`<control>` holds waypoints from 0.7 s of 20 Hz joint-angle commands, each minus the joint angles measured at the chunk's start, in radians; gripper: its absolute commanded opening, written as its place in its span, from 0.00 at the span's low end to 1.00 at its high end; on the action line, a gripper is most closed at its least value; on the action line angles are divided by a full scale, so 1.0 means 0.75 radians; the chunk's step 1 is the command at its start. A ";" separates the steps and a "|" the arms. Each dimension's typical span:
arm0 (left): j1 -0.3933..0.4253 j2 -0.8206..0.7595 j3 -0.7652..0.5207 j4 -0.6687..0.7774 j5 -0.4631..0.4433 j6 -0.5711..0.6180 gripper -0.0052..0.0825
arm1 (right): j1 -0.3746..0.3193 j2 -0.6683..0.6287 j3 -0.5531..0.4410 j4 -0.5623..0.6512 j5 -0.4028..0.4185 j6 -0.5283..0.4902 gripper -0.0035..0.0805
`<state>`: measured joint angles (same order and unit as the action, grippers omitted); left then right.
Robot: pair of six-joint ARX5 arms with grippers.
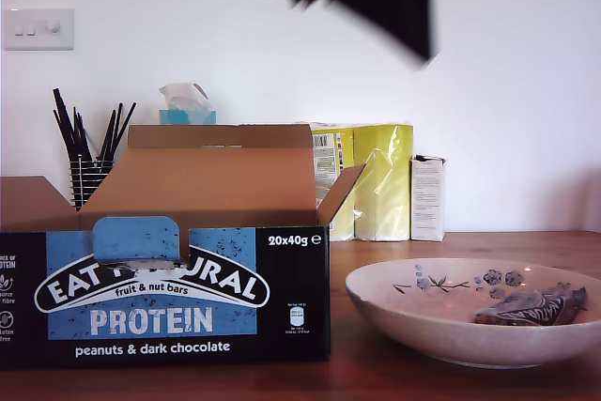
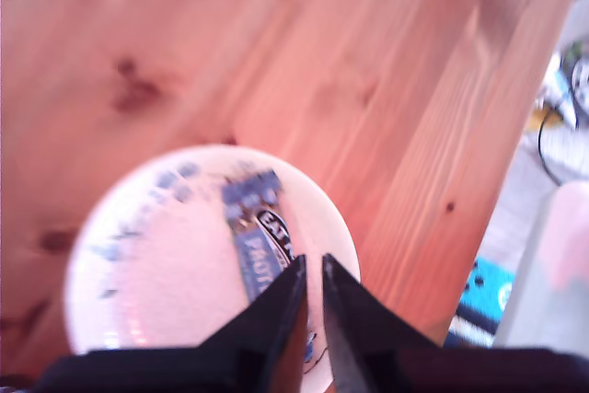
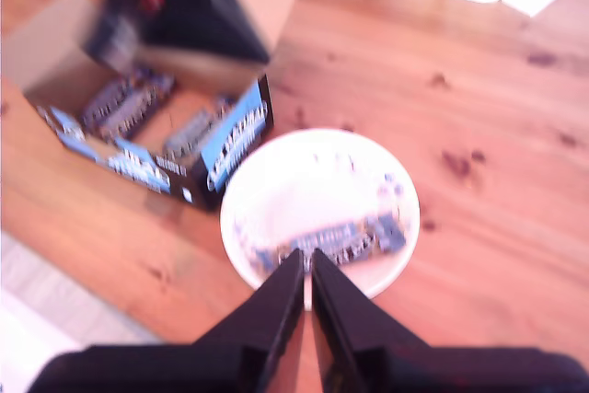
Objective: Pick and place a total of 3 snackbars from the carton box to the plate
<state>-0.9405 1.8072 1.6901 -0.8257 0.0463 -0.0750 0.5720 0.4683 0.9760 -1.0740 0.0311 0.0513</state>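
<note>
Counter point(image 1: 394, 373): wooden, white wall behind.
Carton box point(image 1: 164, 293): open, snackbars point(image 3: 129, 108) inside.
Plate point(image 1: 413, 312): beside box, one snackbar point(image 1: 531, 307) lying in it.
My first gripper point(image 2: 311, 269): fingers nearly closed, empty, above plate.
My second gripper point(image 3: 306, 262): same.

Bright daylight; both wrist views blurred, plate point(image 3: 276, 172) washed out by glare.

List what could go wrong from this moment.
Only one snackbar shows in the plate, so more trips to the carton box seem needed. My first gripper and my second gripper both look down over the plate from above; they might collide if they move together. The box's raised flaps could snag an arm reaching in. The views are blurred, so aiming at a bar may be off.
</note>
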 commanded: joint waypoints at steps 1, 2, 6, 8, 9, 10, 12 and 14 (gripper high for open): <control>0.019 -0.056 -0.122 0.043 -0.003 -0.005 0.04 | 0.005 -0.011 0.002 0.044 -0.011 -0.008 0.03; 0.041 -0.106 -0.196 0.079 -0.004 -0.006 0.04 | 0.005 -0.009 -0.003 0.063 -0.032 -0.020 0.03; 0.153 -0.290 -0.466 0.172 -0.004 -0.047 0.04 | 0.006 0.016 -0.033 0.131 -0.137 -0.075 0.03; 0.216 -0.365 -0.580 0.204 -0.004 -0.077 0.04 | 0.006 0.049 -0.049 0.161 -0.168 -0.104 0.03; 0.239 -0.392 -0.625 0.216 -0.006 -0.096 0.04 | 0.007 0.065 -0.061 0.184 -0.179 -0.113 0.03; 0.260 -0.414 -0.660 0.218 -0.007 -0.112 0.04 | 0.006 0.082 -0.070 0.206 -0.183 -0.125 0.03; 0.287 -0.423 -0.693 0.205 -0.014 -0.141 0.04 | 0.007 0.120 -0.073 0.223 -0.183 -0.124 0.03; 0.297 -0.418 -0.693 0.190 -0.014 -0.144 0.04 | 0.006 0.143 -0.073 0.231 -0.211 -0.139 0.03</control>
<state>-0.7128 1.4879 1.1812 -0.6903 0.0341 -0.1776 0.5720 0.5850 0.9398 -0.9119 -0.1181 -0.0467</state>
